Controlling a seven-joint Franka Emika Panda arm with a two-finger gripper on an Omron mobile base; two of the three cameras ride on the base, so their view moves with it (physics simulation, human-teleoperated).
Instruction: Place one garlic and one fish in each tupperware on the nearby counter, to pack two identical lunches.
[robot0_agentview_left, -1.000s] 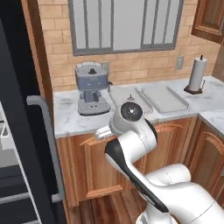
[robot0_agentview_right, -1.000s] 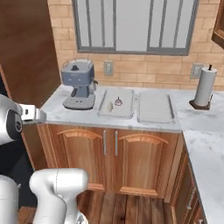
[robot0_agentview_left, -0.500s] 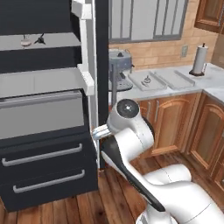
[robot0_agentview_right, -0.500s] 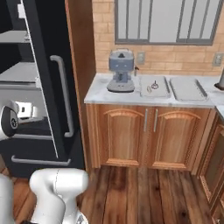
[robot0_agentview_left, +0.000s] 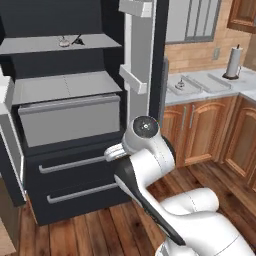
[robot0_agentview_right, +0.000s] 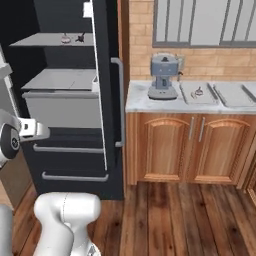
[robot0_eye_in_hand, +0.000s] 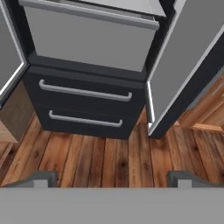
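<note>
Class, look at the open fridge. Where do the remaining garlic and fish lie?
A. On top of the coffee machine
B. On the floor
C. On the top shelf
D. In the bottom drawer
C: in the left base view the garlic and the fish lie side by side on the fridge's top shelf.

Base swung from counter (robot0_agentview_right: 170, 102) toward fridge (robot0_agentview_left: 70, 150) (doors open).
</note>
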